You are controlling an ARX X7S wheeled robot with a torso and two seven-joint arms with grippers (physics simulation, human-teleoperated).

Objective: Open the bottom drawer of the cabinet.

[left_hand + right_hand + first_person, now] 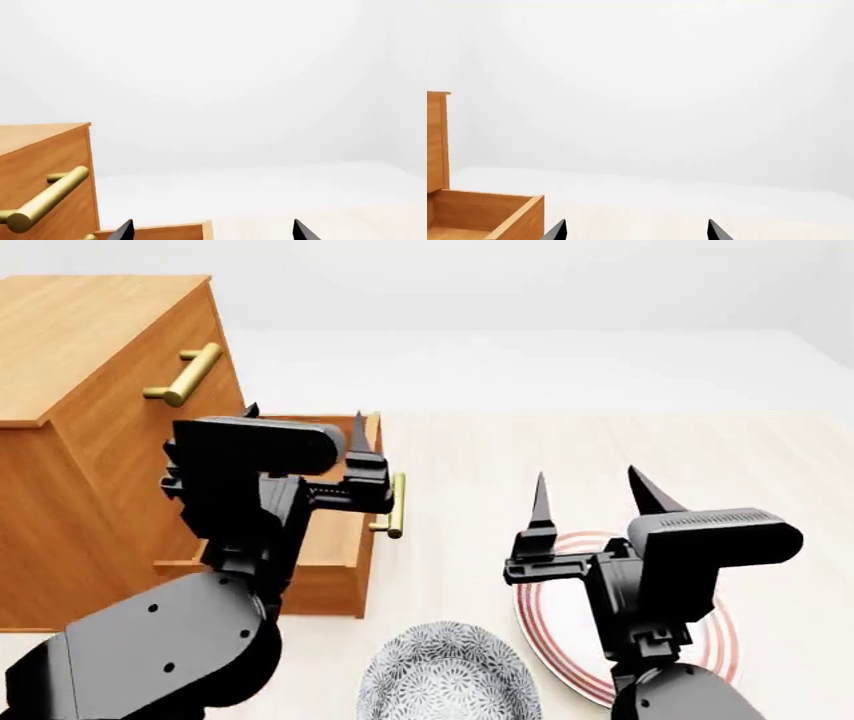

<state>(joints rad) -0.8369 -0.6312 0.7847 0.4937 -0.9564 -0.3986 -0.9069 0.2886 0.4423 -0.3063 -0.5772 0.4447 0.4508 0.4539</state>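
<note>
bottom drawer (340, 540) pulled well out of the cabinet (80, 350), sticking forward at the foot of its front, brass handle (392, 506) facing the open floor. job looks done, or near enough. left gripper (304, 435) up over the open box, fingers spread, nothing between them, seemingly backed off from the handle. right gripper (587, 495) parked wide open and empty above the striped plate (714, 645), well apart from the cabinet, likely just kept clear. patterned bowl (447, 680) cut off at the near edge. middle drawer mostly hidden behind the left arm; the top and bottom drawers' handles show. inside of the box mostly blocked. wrist views catch fingertips and parts of the cabinet and open drawer.
</note>
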